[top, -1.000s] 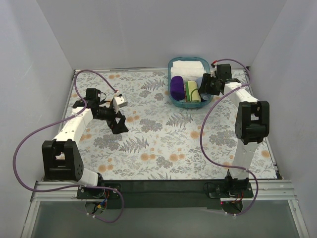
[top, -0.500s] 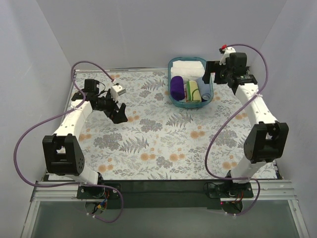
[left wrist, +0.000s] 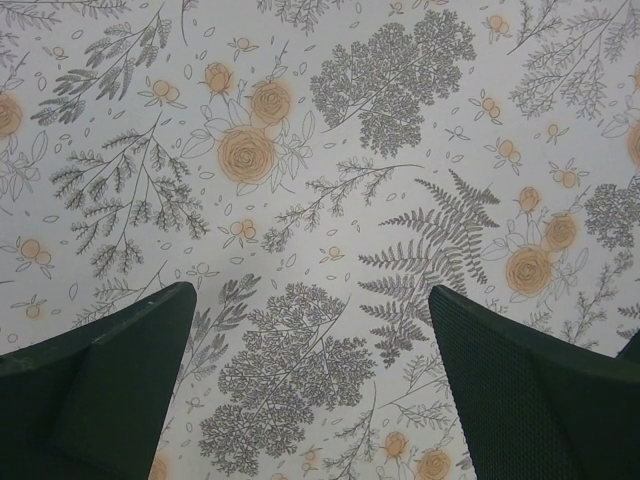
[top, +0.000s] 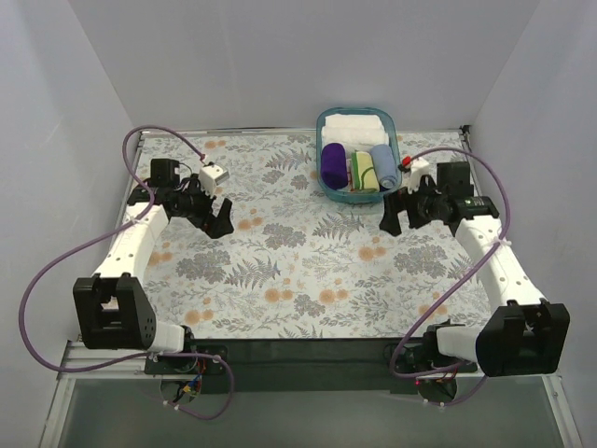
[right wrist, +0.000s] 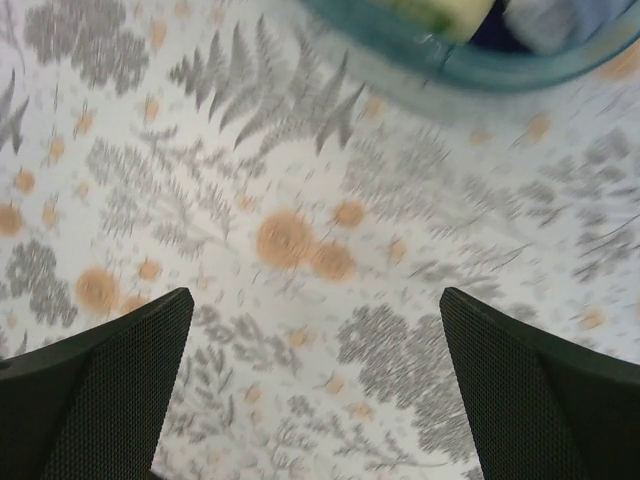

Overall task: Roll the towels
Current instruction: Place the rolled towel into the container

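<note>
The yellow-green towel (top: 363, 171) and light blue towel (top: 383, 159) lie rolled side by side in the teal basket (top: 354, 197) at upper middle, while the left pincer (top: 222, 217) and right pincer (top: 391, 211) hover spread and empty over the floral tabletop (top: 298, 271).
</note>
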`<action>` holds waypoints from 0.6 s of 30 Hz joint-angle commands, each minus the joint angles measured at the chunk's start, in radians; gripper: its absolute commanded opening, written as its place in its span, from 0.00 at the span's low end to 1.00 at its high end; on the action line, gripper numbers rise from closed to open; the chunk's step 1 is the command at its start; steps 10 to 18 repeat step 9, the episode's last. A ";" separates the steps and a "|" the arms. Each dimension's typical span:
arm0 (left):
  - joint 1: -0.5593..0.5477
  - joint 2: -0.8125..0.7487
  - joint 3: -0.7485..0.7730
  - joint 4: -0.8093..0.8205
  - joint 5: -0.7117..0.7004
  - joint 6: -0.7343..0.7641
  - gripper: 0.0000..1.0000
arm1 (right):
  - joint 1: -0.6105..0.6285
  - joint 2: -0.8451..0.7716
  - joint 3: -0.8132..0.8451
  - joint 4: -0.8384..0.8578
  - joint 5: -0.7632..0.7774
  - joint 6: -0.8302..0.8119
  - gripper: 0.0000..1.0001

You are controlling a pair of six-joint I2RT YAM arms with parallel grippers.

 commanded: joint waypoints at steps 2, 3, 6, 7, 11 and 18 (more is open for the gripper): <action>0.001 -0.111 -0.086 0.039 -0.077 -0.007 0.98 | -0.003 -0.076 -0.137 -0.092 -0.126 -0.040 0.98; 0.001 -0.119 -0.099 0.042 -0.083 -0.004 0.98 | -0.001 -0.089 -0.183 -0.090 -0.140 -0.043 0.98; 0.001 -0.140 -0.144 0.036 -0.081 -0.022 0.98 | -0.003 -0.141 -0.227 -0.093 -0.116 -0.062 0.98; 0.001 -0.142 -0.152 0.031 -0.080 -0.033 0.98 | -0.003 -0.142 -0.227 -0.098 -0.113 -0.062 0.98; 0.001 -0.157 -0.161 0.040 -0.075 -0.039 0.98 | -0.003 -0.147 -0.224 -0.107 -0.103 -0.063 0.98; 0.001 -0.157 -0.161 0.040 -0.075 -0.039 0.98 | -0.003 -0.147 -0.224 -0.107 -0.103 -0.063 0.98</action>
